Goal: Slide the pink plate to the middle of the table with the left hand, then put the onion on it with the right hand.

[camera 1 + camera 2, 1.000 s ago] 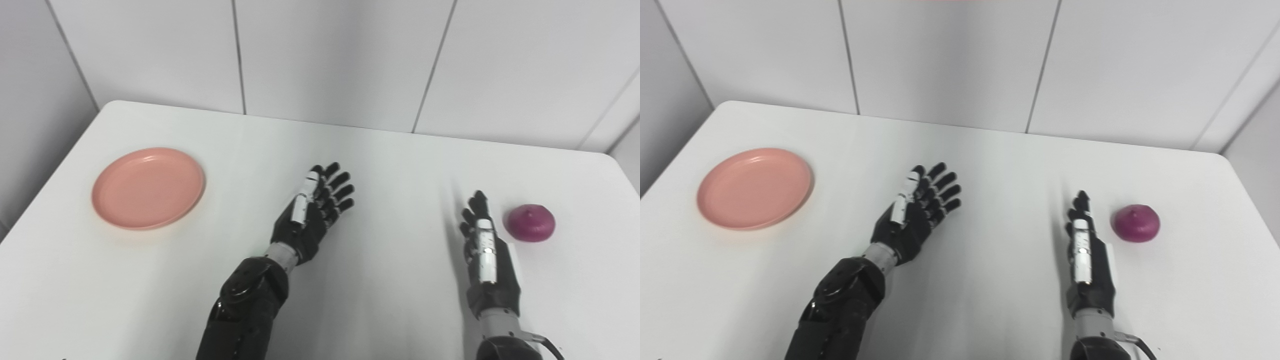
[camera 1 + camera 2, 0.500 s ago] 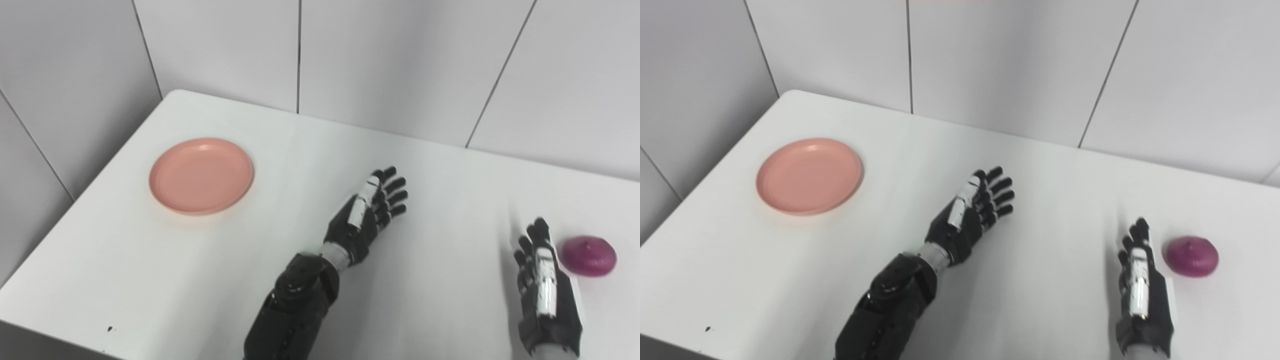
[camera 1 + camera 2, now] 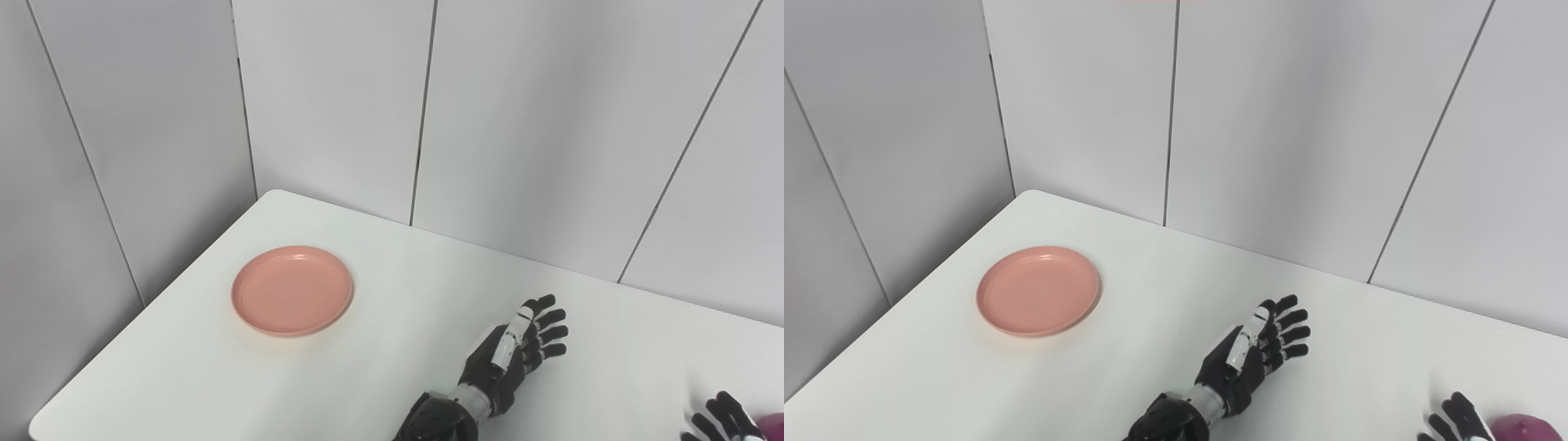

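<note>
The pink plate (image 3: 292, 290) lies flat and empty on the white table (image 3: 392, 306), near its far left corner. My left hand (image 3: 517, 355) hovers open over the table's middle, fingers spread, well to the right of the plate and apart from it. Only the fingertips of my right hand (image 3: 1458, 419) show at the bottom right edge, spread apart and holding nothing. The purple onion (image 3: 1522, 427) sits just right of those fingertips, cut off by the frame edge.
Grey panelled walls (image 3: 429, 122) stand close behind the table and along its left side. The table's left edge (image 3: 141, 324) runs diagonally down toward the bottom left corner.
The camera has swung up and to the left, so everything sits lower and further right in the picture. Both hands keep the same open pose; plate and onion have not moved.
</note>
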{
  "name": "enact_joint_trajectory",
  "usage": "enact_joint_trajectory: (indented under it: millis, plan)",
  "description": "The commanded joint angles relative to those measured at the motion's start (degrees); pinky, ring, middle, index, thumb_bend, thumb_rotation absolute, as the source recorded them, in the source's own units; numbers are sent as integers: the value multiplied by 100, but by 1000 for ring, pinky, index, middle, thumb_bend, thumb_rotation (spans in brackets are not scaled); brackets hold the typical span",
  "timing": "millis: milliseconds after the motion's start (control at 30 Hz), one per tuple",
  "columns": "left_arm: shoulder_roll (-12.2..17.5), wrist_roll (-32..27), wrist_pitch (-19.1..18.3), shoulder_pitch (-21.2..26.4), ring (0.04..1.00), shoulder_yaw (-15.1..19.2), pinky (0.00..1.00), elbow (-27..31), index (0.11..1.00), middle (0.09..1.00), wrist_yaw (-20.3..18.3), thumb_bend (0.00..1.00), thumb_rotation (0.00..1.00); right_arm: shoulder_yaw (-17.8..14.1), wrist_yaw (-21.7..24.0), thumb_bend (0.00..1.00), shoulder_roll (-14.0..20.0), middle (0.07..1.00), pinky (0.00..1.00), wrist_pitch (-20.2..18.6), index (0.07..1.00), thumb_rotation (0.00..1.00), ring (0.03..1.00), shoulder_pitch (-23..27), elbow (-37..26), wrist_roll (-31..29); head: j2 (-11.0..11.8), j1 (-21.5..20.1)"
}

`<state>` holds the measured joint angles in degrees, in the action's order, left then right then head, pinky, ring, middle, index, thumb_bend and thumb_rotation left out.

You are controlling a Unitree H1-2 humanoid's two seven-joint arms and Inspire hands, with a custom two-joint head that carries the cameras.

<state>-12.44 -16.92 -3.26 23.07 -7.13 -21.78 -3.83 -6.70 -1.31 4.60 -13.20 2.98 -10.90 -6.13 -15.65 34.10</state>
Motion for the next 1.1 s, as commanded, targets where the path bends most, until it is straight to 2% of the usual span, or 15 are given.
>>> enact_joint_trajectory:
  millis: [0, 300, 567, 767, 1067]
  plan:
    - [-423, 49, -144, -95, 913, 47, 867, -295, 917, 929, 95, 429, 1000, 22, 40, 227, 1, 873, 678, 165, 882, 1000, 826, 125, -84, 0, 3, 22]
    - [-453, 43, -121, -75, 908, 27, 865, -313, 910, 927, 117, 440, 1000, -12, 26, 218, 4, 849, 615, 122, 870, 1000, 791, 141, -87, -11, -84, 22]
    - [-406, 87, -268, -113, 897, 5, 851, -20, 908, 918, 201, 451, 1000, 1, 54, 207, -35, 813, 486, 113, 844, 1000, 734, 158, -107, -64, -129, -1]
    - [-322, 93, -528, -78, 904, 43, 860, 395, 909, 921, 291, 464, 1000, 11, 87, 218, -31, 787, 377, 70, 819, 995, 696, 178, -104, -85, -152, 3]
    - [-40, 142, -876, -23, 912, 53, 866, 1270, 926, 932, 216, 455, 1000, 44, 79, 208, -71, 744, 318, 135, 760, 935, 652, 179, -74, -35, -198, -152]
